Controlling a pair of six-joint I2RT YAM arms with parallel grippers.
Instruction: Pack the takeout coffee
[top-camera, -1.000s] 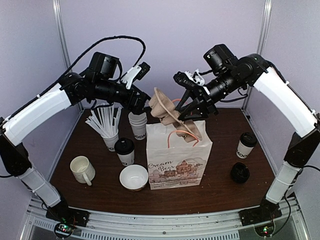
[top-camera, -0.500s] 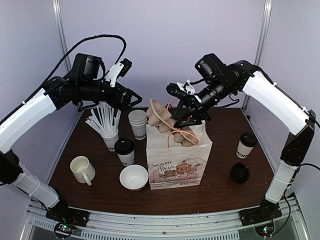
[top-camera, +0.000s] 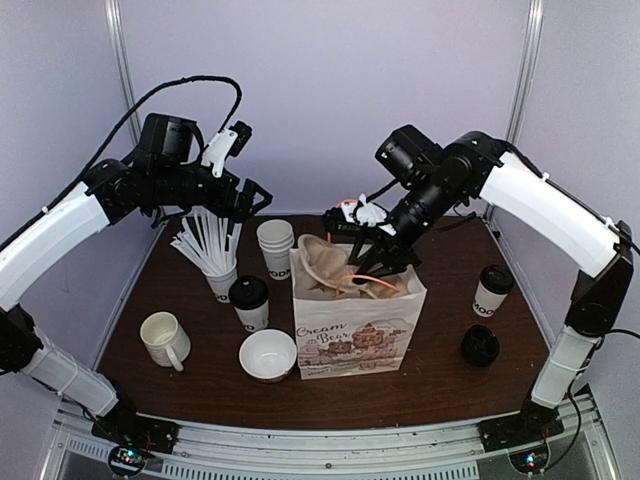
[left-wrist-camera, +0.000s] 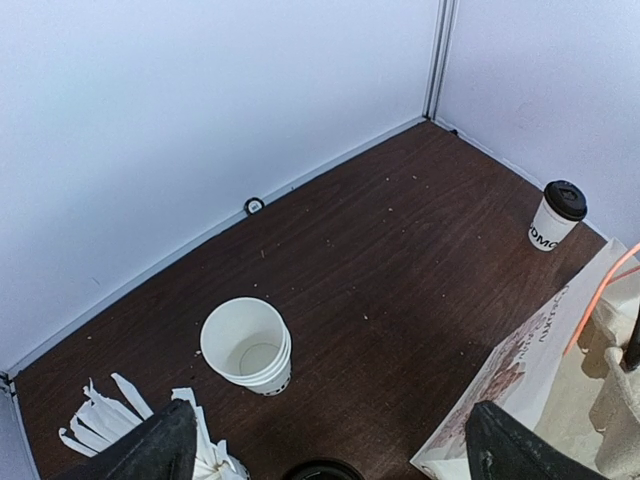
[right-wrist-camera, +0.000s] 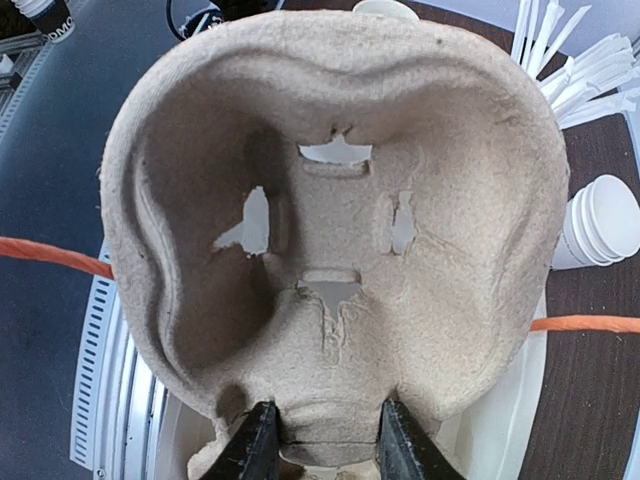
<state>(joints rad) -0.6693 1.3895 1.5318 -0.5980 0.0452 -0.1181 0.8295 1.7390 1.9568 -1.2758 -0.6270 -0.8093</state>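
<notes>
Step in hand, by the look of it: seating the brown moulded-pulp cup carrier (right-wrist-camera: 340, 200) in the white printed paper bag (top-camera: 355, 335). Right claw (right-wrist-camera: 325, 440) partly closed, pinching the carrier's narrow middle between both fingers. Carrier tilted, half sunk in the bag's mouth, thin orange cord handles (right-wrist-camera: 60, 252) one in front of it and one behind. Left claw (top-camera: 245, 195) spread wide, holding nothing, hovering over the white straws (top-camera: 205, 240), well apart from the bag.

Takeout coffee not yet packed: one small white paper cup with a black lid (top-camera: 249, 303) standing on the dark brown table (top-camera: 440, 370) just left of the bag, its lidded twin (top-camera: 491, 291) well off to the right near a loose black lid (top-camera: 480, 345).

To do it well:
- Level the carrier before going lower, so that both wells end up facing upward.
- Keep its corners off the cord handles; likely snag there.
- Press straight down until it sits flat on the bag's bottom, and only then let go.
- Consider bracing the bag's rim with the free left claw, thin paper probably folding or tipping under a sideways push.

Against a second ago: carrier then above the rim, now down in the opening; right arm lower. Left claw then close beside the carrier, now withdrawn to the left. Cups, lid and straws where they were.
</notes>
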